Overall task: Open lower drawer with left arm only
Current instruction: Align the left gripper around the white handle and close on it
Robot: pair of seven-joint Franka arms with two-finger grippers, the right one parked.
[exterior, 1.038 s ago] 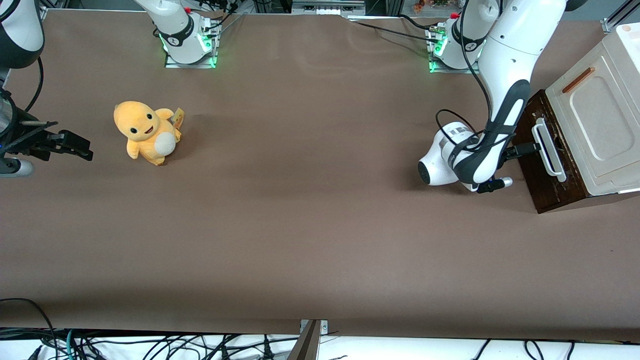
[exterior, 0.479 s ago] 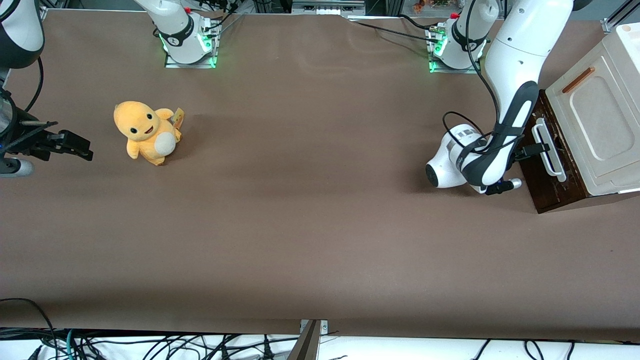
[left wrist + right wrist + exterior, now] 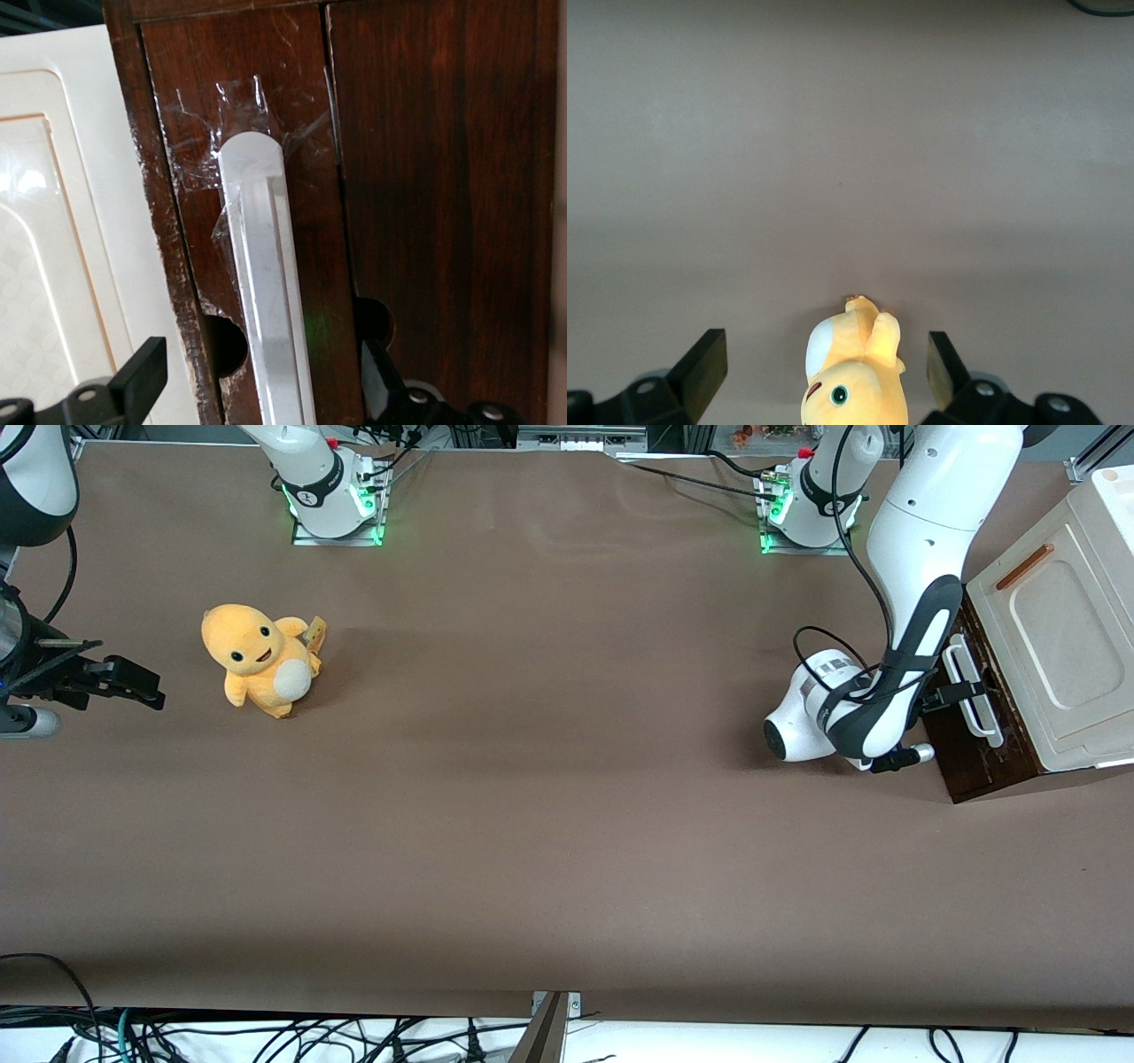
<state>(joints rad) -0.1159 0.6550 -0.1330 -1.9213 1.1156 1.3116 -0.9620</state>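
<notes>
The gripper [image 3: 973,691] is seen right at the white bar handle [image 3: 972,689] of the lower drawer [image 3: 979,731], with the fingers [image 3: 142,376] spread wide so one sits on each side of the bar. In the wrist view the bar [image 3: 266,292] runs up between the two fingertips with clear gaps both sides, so nothing is actually clamped; whether a pad is brushing the dark wood can't be told.

The drawer front [image 3: 257,106] is dark brown, scuffed, and some clear tape [image 3: 221,124] is stuck over the end of the handle. The cream panel [image 3: 1054,633] with its slim orange-brown handle [image 3: 1025,567] is stacked directly above the drawer. The drawer looks pushed in, with no pale inside shown.

The left arm [image 3: 912,558] is bent down just in front of the drawer, its wrist housing [image 3: 802,713] hanging low over the table [image 3: 567,850] and a black cable [image 3: 833,642] looped beside it. Nothing is found between the gripper and the handle.

Well apart from the drawer, toward the parked arm's end of the table, a yellow plush toy [image 3: 257,660] is sat upright.
</notes>
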